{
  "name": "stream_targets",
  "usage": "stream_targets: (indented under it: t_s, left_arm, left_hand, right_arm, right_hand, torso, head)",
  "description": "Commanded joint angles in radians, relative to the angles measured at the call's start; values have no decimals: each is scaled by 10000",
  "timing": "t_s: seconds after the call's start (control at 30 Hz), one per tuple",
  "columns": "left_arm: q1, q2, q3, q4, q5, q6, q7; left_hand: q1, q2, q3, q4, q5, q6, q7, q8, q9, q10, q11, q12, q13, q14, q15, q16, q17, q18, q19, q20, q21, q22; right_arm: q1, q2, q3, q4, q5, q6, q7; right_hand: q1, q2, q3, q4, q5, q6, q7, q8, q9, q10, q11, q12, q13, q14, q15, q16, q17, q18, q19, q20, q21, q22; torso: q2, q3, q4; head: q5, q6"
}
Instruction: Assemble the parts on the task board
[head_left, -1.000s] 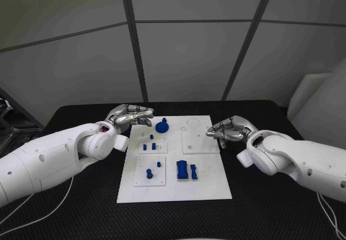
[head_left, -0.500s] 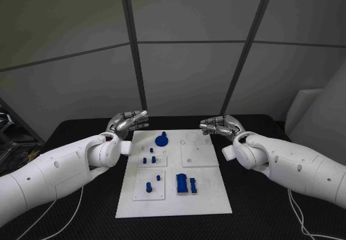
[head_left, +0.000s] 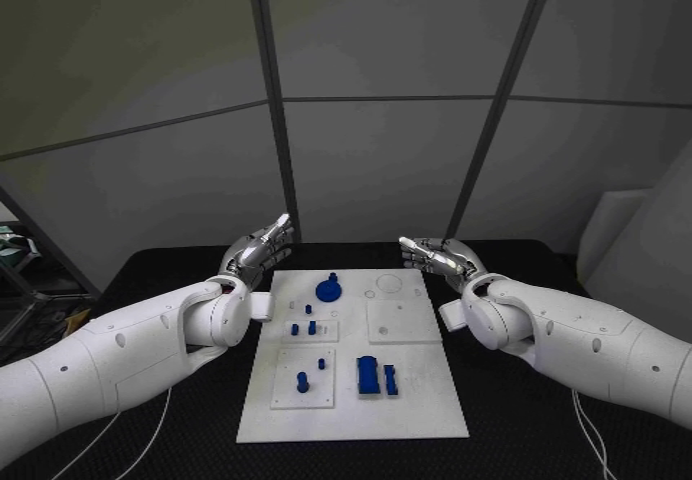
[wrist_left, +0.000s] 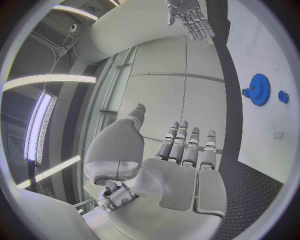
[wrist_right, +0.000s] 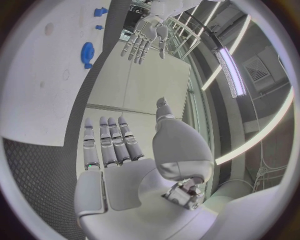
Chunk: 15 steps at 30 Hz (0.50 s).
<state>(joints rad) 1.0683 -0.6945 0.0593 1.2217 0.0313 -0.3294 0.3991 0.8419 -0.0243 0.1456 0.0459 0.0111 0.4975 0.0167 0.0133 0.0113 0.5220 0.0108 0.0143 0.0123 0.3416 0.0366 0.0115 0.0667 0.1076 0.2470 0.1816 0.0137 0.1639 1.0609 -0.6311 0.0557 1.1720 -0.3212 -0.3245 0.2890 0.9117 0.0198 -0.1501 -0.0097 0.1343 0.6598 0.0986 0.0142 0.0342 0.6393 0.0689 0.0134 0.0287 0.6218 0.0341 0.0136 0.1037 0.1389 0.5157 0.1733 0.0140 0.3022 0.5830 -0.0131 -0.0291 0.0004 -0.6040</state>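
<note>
- Nearest me, the task board (head_left: 433, 400) lay flat in the middle of the black surface (head_left: 534, 420), its long side running away from me.
- On its near half I saw a larger blue block with a slimmer piece just beside it (head_left: 372, 376), and to their left a small blue peg (head_left: 302, 381) standing on a raised white tile.
- Further along, a cluster of small blue pegs (head_left: 303, 327) sat on another tile; the tile to their right looked bare.
- At the far end a blue gear (head_left: 329, 290) lay on the board, with round recesses just beside it on the right.
- My left hand (head_left: 260, 250) was raised beyond the board's far left corner, fingers straight and spread, holding nothing; the left wrist view showed the same flat palm (wrist_left: 181, 160).
- My right hand (head_left: 440, 258) hovered off the far right corner, likewise splayed and empty, confirmed in the right wrist view (wrist_right: 119, 150).
- I judged that no part was in hand, and both hands stood clear of the board. That would fit a pause ahead of a pick-up or a withdrawal after the pieces were seated; I could not tell which.
- Whether each piece sat in its final seat was too small for me to read.
- Nothing stood between the hands and the board; a grey panelled wall (head_left: 375, 150) rose behind.
</note>
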Motion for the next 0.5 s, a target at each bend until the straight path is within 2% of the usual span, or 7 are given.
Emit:
stream_targets:
  t_s: [0.03,0.07,0.37,0.4,0.43,0.47,0.5]
  left_arm:
    - [-14,-155,-85,651,-117,-1257,404]
    - [-28,-214,-128,890,-134,-1523,472]
    - [-152,-725,-499,2958,-277,-3822,1060]
    - [-159,-756,-522,3085,-286,-3964,1096]
    - [-166,-784,-542,3195,-293,-4086,1128]
    - [-171,-806,-558,3286,-300,-4188,1154]
    - [-178,-832,-577,3392,-307,-4306,1184]
  left_hand:
    - [-2755,243,-482,-459,-111,-1630,-167,-133,-113,-1708,-108,-143,-123,-1115,-366,-115,-667,-335,-801,-605,-137,-536]
    - [-2910,243,-510,-459,-111,-1720,-167,-133,-113,-1801,-108,-143,-123,-1179,-366,-115,-667,-1076,-852,-628,-137,-566]
    - [-4627,243,-1456,-459,-111,-2735,-167,-133,-113,-2867,-108,-143,-123,-1877,-366,-115,-667,-1076,-1324,-1030,-137,-901]
    - [-4792,243,-1456,-459,-111,-2832,-167,-133,-113,-2969,-108,-143,-123,-1944,-366,-115,-667,-1076,-1370,-1067,-137,-934]
    - [-4942,243,-1456,-459,-111,-2921,-167,-133,-113,-3067,-108,-143,-123,-2005,-366,-115,-667,-1076,-1430,-1084,-137,-1639]
    - [-5036,243,-1456,-459,-111,-2973,-167,-133,-113,-3121,-108,-143,-123,-2040,-366,-115,-667,-1076,-1454,-1109,-137,-1639]
    - [-5256,243,-1456,-459,-111,-3107,-167,-133,-113,-3262,-108,-143,-123,-2132,-366,-115,-667,-1076,-1515,-1816,-137,-1639]
  right_arm:
    - [8,-239,-78,733,918,-1268,721]
    - [-2,-342,-117,999,1106,-1529,852]
    - [-87,-1245,-463,3347,2765,-3834,2000]
    - [-92,-1302,-485,3495,2869,-3979,2072]
    - [-97,-1352,-504,3624,2960,-4105,2135]
    - [-100,-1393,-520,3731,3036,-4211,2188]
    - [-105,-1442,-539,3859,3126,-4336,2250]
  right_hand:
    - [-2875,-198,472,97,-421,-2081,-986,-142,-342,-2016,-689,-134,-287,-1961,-341,-136,-327,-473,-1629,-544,-140,-954]
    - [-3115,-198,503,97,-459,-2256,-986,-142,-342,-2184,-689,-134,-287,-2126,-341,-136,-1037,-525,-1763,-592,-140,-1033]
    - [-4996,-198,1501,97,-1343,-3620,-986,-142,-342,-3504,-689,-134,-287,-3413,-341,-136,-1037,-642,-2831,-947,-140,-1657]
    - [-5172,-198,1501,97,-1343,-3747,-986,-142,-342,-3629,-689,-134,-287,-3533,-341,-136,-1037,-1389,-2925,-986,-140,-1716]
    - [-5324,-198,1501,97,-1343,-3857,-986,-142,-342,-3730,-689,-134,-287,-3632,-341,-136,-1037,-1389,-3017,-1006,-140,-1766]
    - [-5436,-198,1501,97,-1343,-3936,-986,-142,-342,-3814,-689,-134,-287,-3709,-341,-136,-1037,-1389,-3074,-1733,-140,-1804]
    - [-5662,-198,1501,97,-1343,-4100,-986,-142,-342,-3974,-689,-134,-287,-3863,-341,-136,-1037,-1389,-3196,-1733,-140,-1877]
  torso:
    - [-334,114,251]
    - [-362,123,272]
    - [-388,131,291]
    - [-388,131,291]
    - [-388,131,291]
    - [-388,131,291]
    - [-388,131,291]
  head:
    - [-3,33]
    - [-4,37]
    - [-4,40]
    - [-4,40]
    - [-4,40]
    - [-4,40]
    - [-4,40]
